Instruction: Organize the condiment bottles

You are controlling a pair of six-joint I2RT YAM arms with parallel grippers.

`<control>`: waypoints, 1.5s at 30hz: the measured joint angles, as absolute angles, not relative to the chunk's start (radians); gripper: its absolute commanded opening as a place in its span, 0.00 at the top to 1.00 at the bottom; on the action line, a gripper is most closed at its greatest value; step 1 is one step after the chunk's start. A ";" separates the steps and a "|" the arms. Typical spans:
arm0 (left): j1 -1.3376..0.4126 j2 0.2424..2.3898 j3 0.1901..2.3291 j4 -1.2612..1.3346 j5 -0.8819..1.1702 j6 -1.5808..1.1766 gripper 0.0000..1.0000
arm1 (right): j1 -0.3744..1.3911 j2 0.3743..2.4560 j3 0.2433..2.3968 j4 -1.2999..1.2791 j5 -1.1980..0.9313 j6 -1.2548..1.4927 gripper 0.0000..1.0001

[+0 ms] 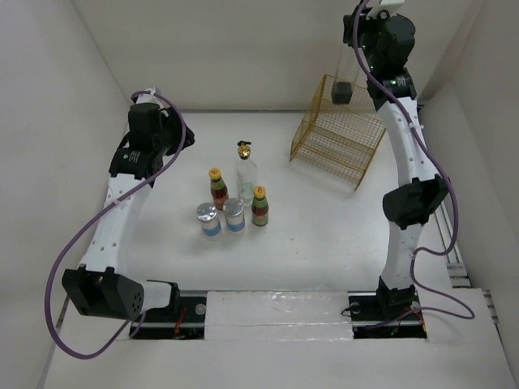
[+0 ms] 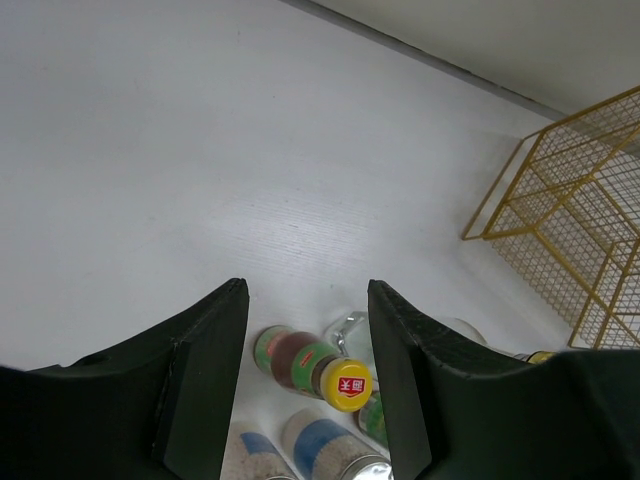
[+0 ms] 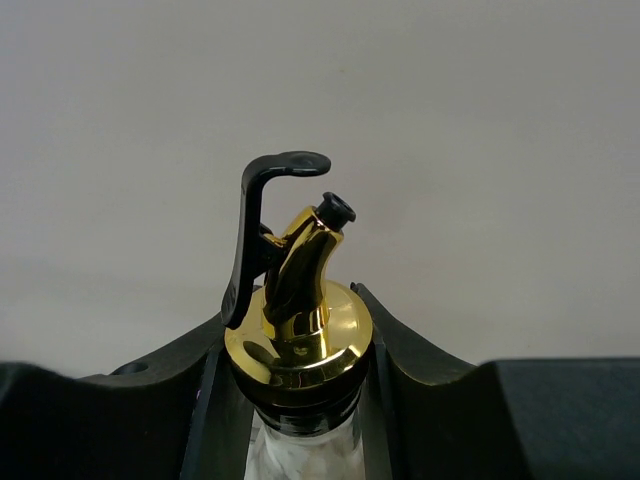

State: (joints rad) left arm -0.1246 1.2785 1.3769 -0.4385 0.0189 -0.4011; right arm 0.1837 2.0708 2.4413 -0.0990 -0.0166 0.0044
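Observation:
On the table stand a clear glass bottle [image 1: 246, 174] with a gold spout, two yellow-capped sauce bottles [image 1: 218, 188] [image 1: 259, 205] and two silver-lidded jars [image 1: 208, 219] [image 1: 234, 215]. My left gripper [image 1: 183, 136] is open and empty, high and to their far left. In the left wrist view [image 2: 308, 292] a sauce bottle [image 2: 310, 365] shows far below between the fingers. My right gripper [image 1: 350, 24] is shut on the neck of the second glass bottle [image 1: 340, 65], held upright high above the rack. Its gold spout [image 3: 300, 300] shows in the middle of the right wrist view.
The yellow wire rack [image 1: 336, 134] stands at the back right and shows in the left wrist view [image 2: 580, 220]. White walls close in the table on three sides. The arm bases are at the near edge.

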 measured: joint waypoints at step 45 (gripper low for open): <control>-0.132 1.319 1.375 -0.439 0.068 -0.402 0.54 | 0.271 2.241 2.247 0.142 0.553 0.044 1.00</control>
